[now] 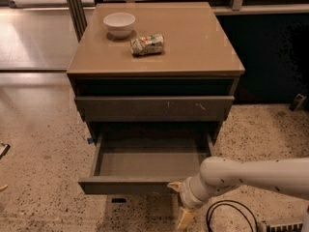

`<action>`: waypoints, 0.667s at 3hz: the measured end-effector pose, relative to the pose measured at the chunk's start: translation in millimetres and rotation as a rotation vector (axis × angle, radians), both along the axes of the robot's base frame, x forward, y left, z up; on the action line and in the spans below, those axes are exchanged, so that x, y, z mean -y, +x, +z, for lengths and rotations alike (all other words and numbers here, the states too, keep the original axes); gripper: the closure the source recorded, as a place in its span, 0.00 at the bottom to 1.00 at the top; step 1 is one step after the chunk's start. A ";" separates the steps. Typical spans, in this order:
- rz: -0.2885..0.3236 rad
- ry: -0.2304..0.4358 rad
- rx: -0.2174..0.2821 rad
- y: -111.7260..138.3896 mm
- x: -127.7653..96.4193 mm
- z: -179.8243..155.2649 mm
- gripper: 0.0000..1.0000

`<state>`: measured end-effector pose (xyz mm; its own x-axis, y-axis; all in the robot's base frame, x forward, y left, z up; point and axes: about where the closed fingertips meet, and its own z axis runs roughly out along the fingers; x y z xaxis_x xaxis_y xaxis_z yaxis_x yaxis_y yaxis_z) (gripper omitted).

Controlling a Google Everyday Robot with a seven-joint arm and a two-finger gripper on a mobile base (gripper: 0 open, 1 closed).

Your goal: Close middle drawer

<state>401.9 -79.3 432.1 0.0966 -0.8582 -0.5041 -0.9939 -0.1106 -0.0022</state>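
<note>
Speckled floor (43,178) low in frame; the end effector (179,202) (open or closed, I cannot tell) sits at the middle drawer (130,185) front's right end, the desk (198,52) straight up-frame, the front running left-right.

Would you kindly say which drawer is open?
The middle drawer, pulled out with its tray showing; the scratched front above is shut. The gripper is by the open front's right end.

White bowl (119,23), crumpled can (147,44) on cabinet top (193,47)
</note>
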 end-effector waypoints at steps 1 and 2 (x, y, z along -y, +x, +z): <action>0.003 -0.004 0.028 35.0 -5.4 2.6 0.42; -0.014 -0.005 0.038 69.8 -9.6 -3.4 0.65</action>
